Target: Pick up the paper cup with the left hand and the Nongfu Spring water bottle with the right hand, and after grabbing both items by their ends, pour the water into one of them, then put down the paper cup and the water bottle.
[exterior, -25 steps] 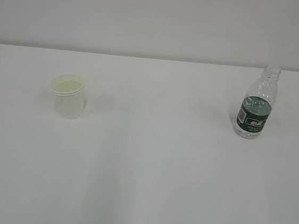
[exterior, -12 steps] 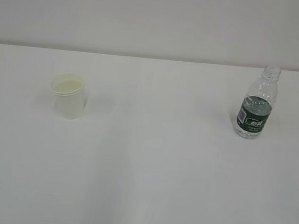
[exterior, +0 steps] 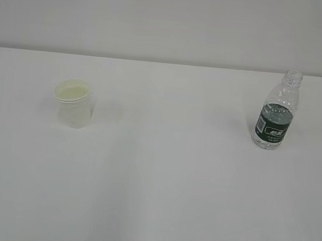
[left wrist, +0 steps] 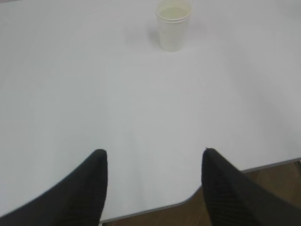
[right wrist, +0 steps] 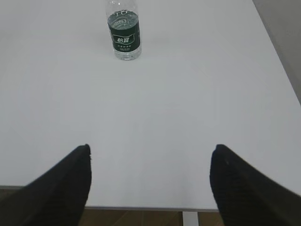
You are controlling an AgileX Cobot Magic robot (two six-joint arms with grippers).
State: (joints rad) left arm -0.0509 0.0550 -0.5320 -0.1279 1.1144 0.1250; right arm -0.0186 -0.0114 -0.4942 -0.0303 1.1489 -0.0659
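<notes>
Waiting near the table edge, left hand point(left wrist: 153, 162) and right hand point(right wrist: 150, 157) are gaping, empty; paper cup point(exterior: 73, 103), crushably light, needs a gentle base grip; water bottle point(exterior: 276, 111), uncapped, is standing well apart.

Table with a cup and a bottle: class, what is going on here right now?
Nothing is being handled yet. The paper cup stands upright on the left of the white table, the uncapped water bottle upright on the right, far apart. The left gripper and the right gripper hang open and empty over the table's near edge, each facing its own item.
</notes>
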